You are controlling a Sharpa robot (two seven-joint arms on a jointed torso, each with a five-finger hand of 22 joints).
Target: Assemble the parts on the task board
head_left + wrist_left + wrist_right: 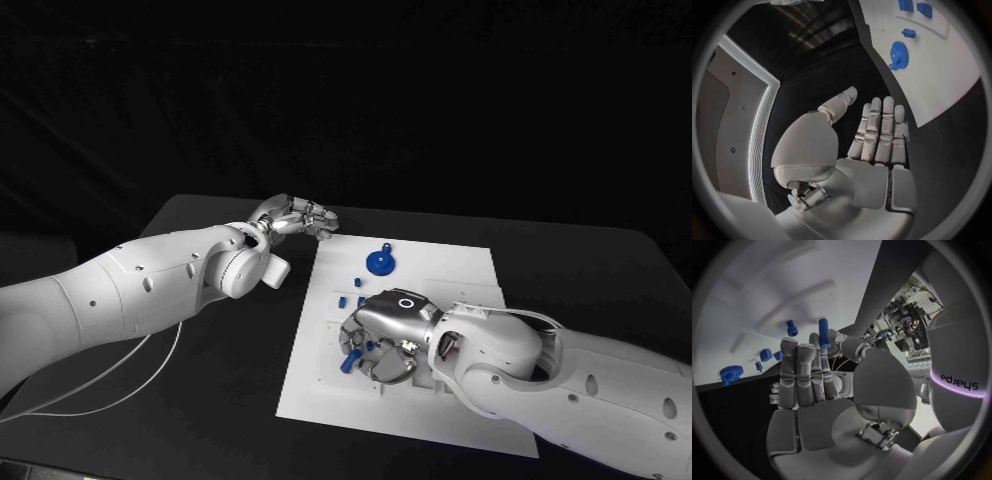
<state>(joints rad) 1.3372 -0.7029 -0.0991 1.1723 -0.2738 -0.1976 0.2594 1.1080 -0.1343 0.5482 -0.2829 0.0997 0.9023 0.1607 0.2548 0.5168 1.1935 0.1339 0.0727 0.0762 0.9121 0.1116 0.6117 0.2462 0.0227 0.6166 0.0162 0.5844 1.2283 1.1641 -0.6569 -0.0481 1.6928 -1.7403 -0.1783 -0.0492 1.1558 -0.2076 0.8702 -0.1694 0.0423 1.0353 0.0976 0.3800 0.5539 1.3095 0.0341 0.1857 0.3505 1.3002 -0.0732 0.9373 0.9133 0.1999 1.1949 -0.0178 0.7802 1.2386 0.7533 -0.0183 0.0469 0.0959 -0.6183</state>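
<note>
The white task board (433, 270) lies in the middle of the black table. My right hand (382, 340) hovers low over the board's near left part and pinches a blue peg (823, 332) between thumb and fingertip; the blue peg (348, 362) shows under the fingers. A blue gear (379, 263) lies on the board's far part, also seen as the gear (897, 51) and the gear (731, 374). Small blue parts (346, 297) lie between the gear and my right hand. My left hand (296, 217) hangs beyond the board's far left corner, fingers straight, holding nothing.
The bare black table (216, 380) stretches left of the board, under my left arm (130, 290). A white cable (101, 385) trails over the table's near left. Two blue blocks (914, 6) and a small blue part (909, 33) sit on the board (942, 75).
</note>
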